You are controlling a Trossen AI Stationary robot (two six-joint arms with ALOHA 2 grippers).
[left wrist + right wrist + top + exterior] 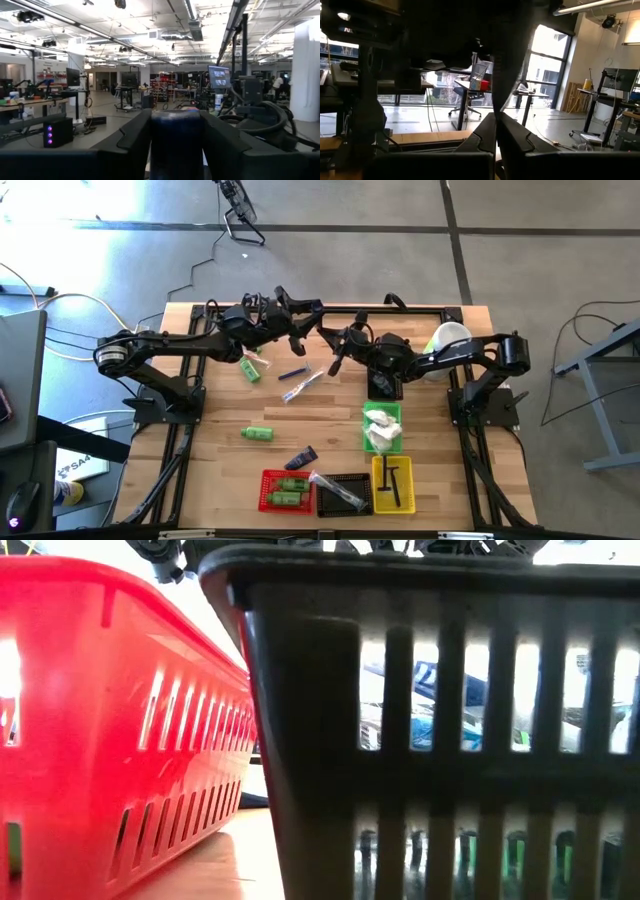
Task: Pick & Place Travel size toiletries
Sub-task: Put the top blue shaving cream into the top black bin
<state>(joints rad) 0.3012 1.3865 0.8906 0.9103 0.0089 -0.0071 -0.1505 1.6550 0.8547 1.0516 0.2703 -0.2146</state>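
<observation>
My left gripper (300, 330) hangs over the table's far middle, holding a dark navy tube (175, 145). My right gripper (334, 365) is close beside it, fingers shut (496, 117). A dark narrow strip (507, 75) rises just beyond its fingertips. Lying flat on the wood are two green bottles (250, 370) (257, 433), a small blue item (292, 373), a clear-wrapped toothbrush (303, 385) and another navy tube (301, 458). My left gripper pinches the navy tube between its two fingers (135, 137), one on each side of the tube's body (175, 125). The fingers slant upward, and the tube is lifted clear of the table. My right gripper: whether it touches the dark strip, I cannot tell.
Near the front edge stand a red basket (286, 491) with green bottles, a black basket (343, 493) and a yellow basket (393, 483). A green basket (382, 427) holds white packets. A white cup (448, 340) sits at the far right. The red basket (120, 720) and black basket (440, 740) fill the low view.
</observation>
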